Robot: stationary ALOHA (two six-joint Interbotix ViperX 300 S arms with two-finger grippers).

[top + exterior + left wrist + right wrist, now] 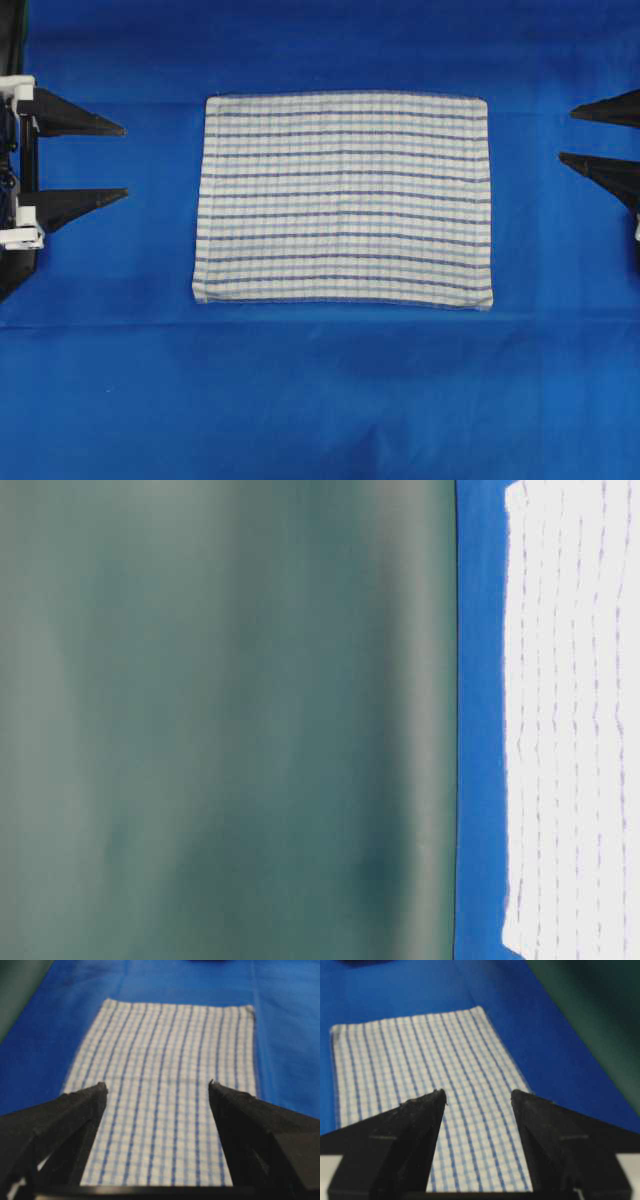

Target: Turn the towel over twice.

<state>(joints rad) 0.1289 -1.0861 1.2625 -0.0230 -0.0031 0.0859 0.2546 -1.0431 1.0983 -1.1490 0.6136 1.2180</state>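
The towel (343, 200) lies flat and spread out on the blue cloth in the middle of the overhead view, white with dark and light blue stripes. My left gripper (125, 160) stands open at the left edge, well short of the towel's left hem, nothing between its fingers. My right gripper (568, 134) is open at the right edge, apart from the towel's right hem. The left wrist view looks along the towel (165, 1085) between the open left gripper (158, 1088). In the right wrist view the towel (415, 1060) stretches beyond the open right gripper (478, 1095). The towel (570, 720) also appears at table level.
A plain blue cloth (320, 390) covers the whole table around the towel. A dark green backdrop (220, 720) stands behind the table. Blue cloth lies bare between each gripper and the towel's near hem.
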